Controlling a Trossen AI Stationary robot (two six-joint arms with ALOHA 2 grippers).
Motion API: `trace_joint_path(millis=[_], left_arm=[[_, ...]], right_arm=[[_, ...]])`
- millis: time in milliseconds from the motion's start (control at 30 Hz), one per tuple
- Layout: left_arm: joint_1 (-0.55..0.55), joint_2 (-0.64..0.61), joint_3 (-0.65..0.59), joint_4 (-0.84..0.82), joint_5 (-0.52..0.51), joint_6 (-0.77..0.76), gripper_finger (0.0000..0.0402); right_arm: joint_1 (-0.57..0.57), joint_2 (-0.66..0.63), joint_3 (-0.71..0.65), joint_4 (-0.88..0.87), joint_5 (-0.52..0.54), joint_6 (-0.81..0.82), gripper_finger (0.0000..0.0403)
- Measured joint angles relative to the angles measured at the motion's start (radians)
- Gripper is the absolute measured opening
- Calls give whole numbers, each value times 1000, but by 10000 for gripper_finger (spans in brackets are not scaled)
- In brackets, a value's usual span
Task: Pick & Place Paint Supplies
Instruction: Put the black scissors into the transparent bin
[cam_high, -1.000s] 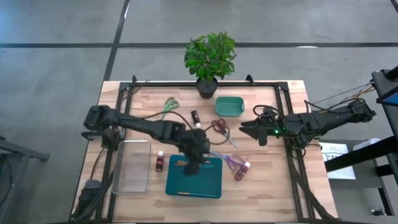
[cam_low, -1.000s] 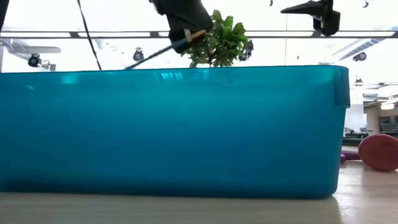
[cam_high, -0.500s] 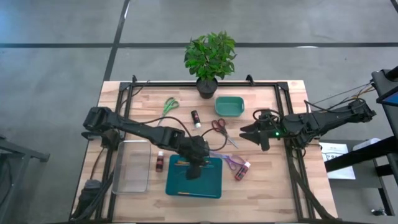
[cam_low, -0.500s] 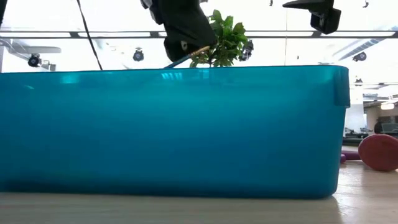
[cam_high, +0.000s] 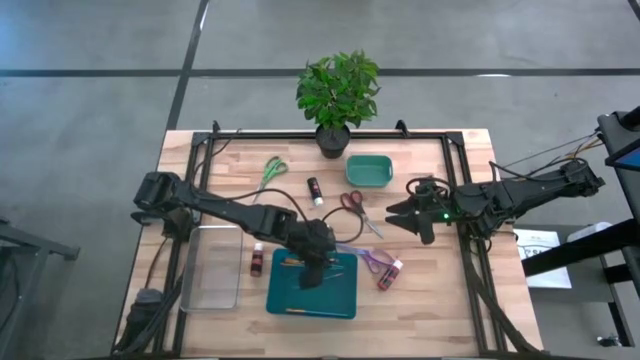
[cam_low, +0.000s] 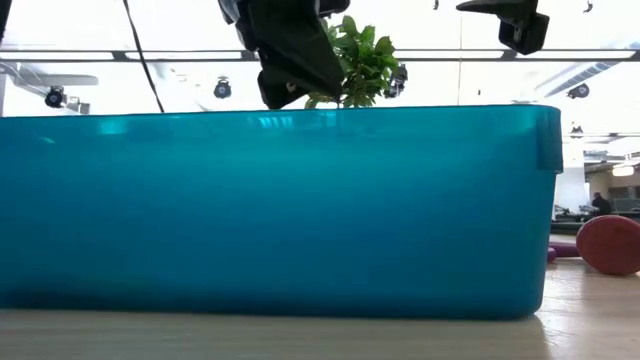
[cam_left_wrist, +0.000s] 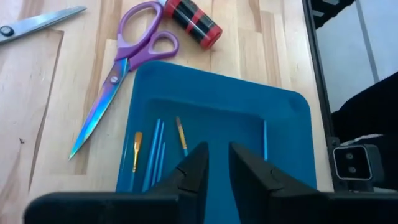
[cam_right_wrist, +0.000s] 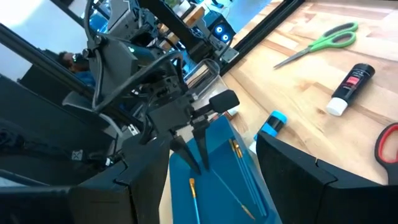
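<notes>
Several brushes (cam_left_wrist: 151, 157) lie in the teal tray (cam_high: 340, 295), and our left gripper (cam_left_wrist: 217, 167) hangs low over them, its fingers parted by a narrow gap with nothing between. We judge this the release: we should lift straight up so the fingertips don't drag the brushes. Beside the tray, a dark red bottle (cam_high: 257, 263) lies on the surface, another (cam_high: 389, 275) lies by the purple scissors (cam_high: 368, 259). Further right, our right gripper (cam_high: 403, 214) waits above the surface, jaws apart and empty.
</notes>
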Motion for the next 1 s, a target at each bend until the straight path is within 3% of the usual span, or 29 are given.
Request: trace_joint_path(millis=[700, 1000], left_arm=[[8, -7, 5, 25, 9, -41, 85], [11, -102, 5, 36, 0, -124, 85]], right_arm=[[0, 0, 0, -52, -19, -6, 238], [0, -1, 0, -148, -49, 51, 238]])
